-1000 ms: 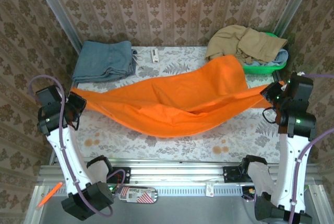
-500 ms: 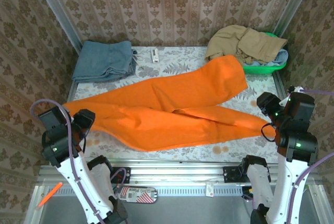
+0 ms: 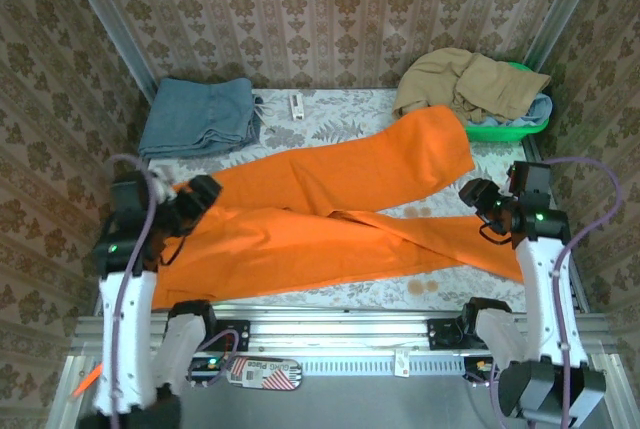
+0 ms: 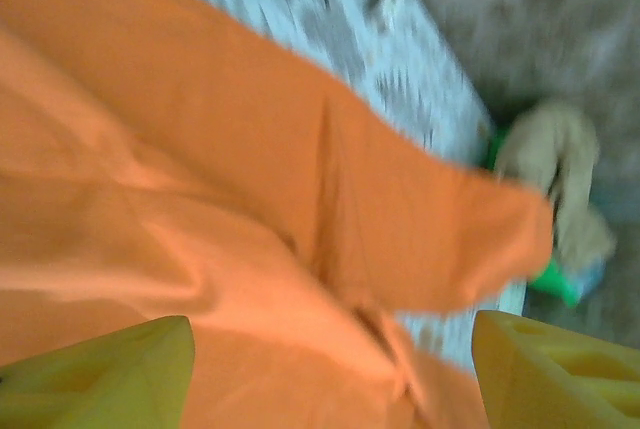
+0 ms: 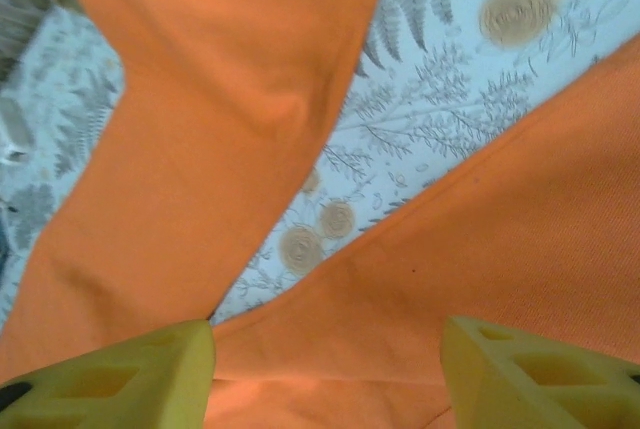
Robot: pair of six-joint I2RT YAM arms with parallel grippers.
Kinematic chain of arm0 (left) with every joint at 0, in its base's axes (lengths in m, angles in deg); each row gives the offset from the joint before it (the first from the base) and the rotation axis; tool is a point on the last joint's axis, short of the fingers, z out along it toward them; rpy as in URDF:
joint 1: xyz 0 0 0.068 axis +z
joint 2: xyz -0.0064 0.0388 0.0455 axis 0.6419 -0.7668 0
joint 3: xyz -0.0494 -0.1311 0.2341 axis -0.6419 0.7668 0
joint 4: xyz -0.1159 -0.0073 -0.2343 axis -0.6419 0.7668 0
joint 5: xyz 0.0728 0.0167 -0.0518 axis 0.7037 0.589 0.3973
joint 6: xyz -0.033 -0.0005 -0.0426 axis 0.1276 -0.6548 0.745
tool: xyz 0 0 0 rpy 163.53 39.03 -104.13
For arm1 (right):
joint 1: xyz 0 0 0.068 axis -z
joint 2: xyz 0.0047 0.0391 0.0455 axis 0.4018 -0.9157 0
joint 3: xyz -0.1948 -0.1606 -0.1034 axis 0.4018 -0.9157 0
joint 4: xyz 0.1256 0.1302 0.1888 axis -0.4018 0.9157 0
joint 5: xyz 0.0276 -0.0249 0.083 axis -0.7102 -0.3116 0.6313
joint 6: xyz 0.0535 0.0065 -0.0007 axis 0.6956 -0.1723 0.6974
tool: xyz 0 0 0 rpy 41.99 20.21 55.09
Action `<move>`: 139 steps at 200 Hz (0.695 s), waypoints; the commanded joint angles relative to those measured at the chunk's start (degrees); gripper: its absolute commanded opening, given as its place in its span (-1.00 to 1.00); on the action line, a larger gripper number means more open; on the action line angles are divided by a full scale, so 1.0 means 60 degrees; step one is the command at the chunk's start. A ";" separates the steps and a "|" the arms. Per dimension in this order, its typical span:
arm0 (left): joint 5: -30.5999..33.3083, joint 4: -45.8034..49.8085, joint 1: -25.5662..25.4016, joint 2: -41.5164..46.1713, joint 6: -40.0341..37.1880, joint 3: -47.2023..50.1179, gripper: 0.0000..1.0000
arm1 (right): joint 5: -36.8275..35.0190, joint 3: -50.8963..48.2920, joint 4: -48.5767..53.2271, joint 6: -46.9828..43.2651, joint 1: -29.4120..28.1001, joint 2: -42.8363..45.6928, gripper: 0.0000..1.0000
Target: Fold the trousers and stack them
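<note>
The orange trousers [image 3: 330, 219] lie spread flat on the table [image 3: 340, 127], and they cover most of its middle. The waist end is at the left side, and the two legs run to the right and open like a letter V. One leg goes toward the far right corner, and its end lies just beside the green basket [image 3: 512, 130]. The other leg goes along the near side, and its end reaches the right edge of the table. The left gripper [image 3: 197, 199] is over the waist end, and its yellow fingers [image 4: 110, 374] stand wide apart with no cloth clamped between them. The right gripper [image 3: 477, 204] is over the near leg, close to the leg's end, and its jaws are also spread, with nothing held. In both wrist views the orange cloth lies flat below the fingers; I cannot tell if the fingertips touch it. A folded blue-grey garment [image 3: 198, 116] lies at the far left corner, apart from the trousers. A tan garment [image 3: 465, 79] is heaped on the basket. A small white object [image 3: 296, 105] lies at the far edge.
</note>
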 commanded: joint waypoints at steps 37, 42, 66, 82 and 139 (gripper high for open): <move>0.2304 -0.2273 -0.3002 -0.2041 -0.0035 0.0492 0.37 | -0.1698 -0.0262 -0.1478 0.0425 0.0669 -0.3247 0.31; 0.2470 -0.2179 -0.2979 -0.1928 -0.0160 0.0455 0.38 | -0.1990 -0.0163 -0.1422 0.0505 0.0658 -0.3510 0.32; 0.2619 -0.1733 -0.2611 -0.1424 -0.0642 0.0338 0.43 | -0.2793 0.0172 -0.1510 0.0616 0.0727 -0.4761 0.29; 0.2559 -0.1669 -0.2337 -0.1130 -0.0785 0.0556 0.44 | -0.3102 0.0775 -0.1107 0.0634 0.0727 -0.5935 0.23; 0.1694 -0.1909 -0.1310 -0.0443 -0.1046 0.1086 0.46 | -0.3439 0.2153 -0.0454 0.0800 0.0747 -0.7868 0.01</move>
